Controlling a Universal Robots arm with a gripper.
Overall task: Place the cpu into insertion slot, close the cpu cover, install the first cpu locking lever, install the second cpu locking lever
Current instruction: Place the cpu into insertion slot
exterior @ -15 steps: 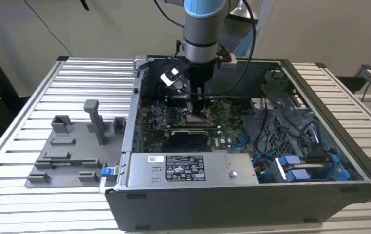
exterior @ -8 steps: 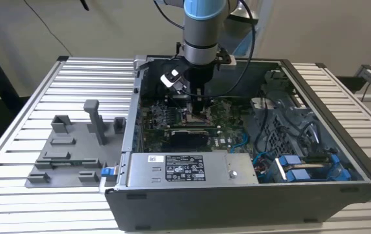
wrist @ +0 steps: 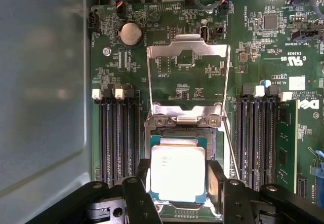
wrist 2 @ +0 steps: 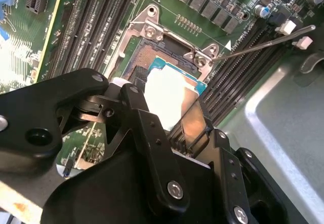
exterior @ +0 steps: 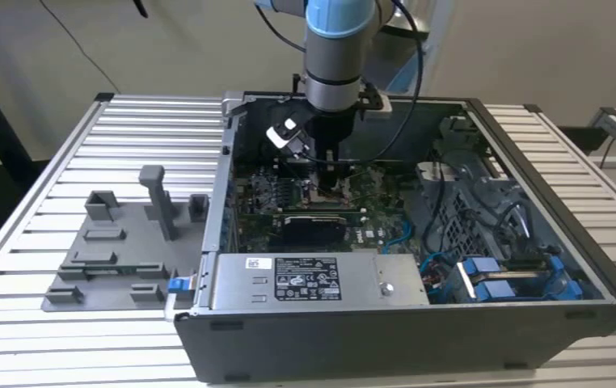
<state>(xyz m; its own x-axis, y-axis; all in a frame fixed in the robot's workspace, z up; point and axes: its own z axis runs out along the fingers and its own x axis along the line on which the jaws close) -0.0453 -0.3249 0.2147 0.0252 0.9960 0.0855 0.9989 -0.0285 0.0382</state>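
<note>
Down at the insertion slot point(wrist 2: 152, 51), the pincer point(wrist: 178, 181) clasps the cpu point(wrist: 177, 165).

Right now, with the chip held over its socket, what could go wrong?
The gripper holds the cpu low over the insertion slot; if the chip is slightly offset or tilted, it may seat crooked. The thin locking lever runs close beside one finger and could be caught. The open cpu cover lies just past the slot.
</note>
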